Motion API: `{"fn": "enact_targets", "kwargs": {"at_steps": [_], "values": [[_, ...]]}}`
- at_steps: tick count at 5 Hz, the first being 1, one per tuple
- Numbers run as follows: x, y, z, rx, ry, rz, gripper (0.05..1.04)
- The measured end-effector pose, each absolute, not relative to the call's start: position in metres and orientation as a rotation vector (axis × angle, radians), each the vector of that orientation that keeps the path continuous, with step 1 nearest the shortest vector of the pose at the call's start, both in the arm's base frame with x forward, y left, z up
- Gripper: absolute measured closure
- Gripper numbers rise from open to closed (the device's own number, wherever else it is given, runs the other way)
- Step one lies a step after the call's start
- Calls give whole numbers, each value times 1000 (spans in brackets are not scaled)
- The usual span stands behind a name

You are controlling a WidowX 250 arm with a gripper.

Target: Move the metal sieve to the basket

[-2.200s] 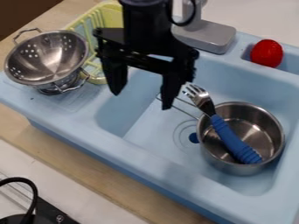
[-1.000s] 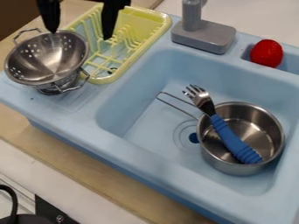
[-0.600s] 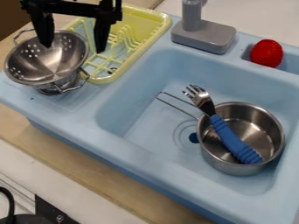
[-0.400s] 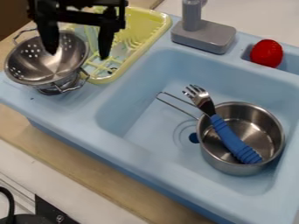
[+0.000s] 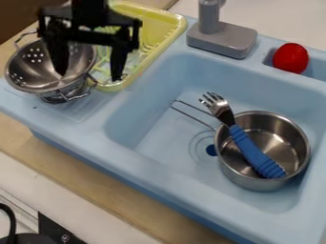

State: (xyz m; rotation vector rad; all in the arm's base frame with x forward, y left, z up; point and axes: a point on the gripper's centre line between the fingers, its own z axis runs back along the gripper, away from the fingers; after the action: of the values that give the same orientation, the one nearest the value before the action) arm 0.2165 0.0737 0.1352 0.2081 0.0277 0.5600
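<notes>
Your gripper [image 5: 89,76] is hanging wide open and empty; the sieve [image 5: 33,75] is sitting mostly to its left in view, its rim near the basket [image 5: 157,26] showing between the tips

this is a toy kitchen: there is a blue sink [image 5: 70,136] with a grey tap [image 5: 219,39], a yellow rack [image 5: 167,29], and a steel pot [image 5: 243,177] with a fork [image 5: 249,148] in it.
</notes>
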Motion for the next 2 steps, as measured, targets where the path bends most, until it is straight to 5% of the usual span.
{"fn": "enact_targets", "kwargs": {"at_steps": [2], "values": [[209,71,121,243,19,577,648]]}}
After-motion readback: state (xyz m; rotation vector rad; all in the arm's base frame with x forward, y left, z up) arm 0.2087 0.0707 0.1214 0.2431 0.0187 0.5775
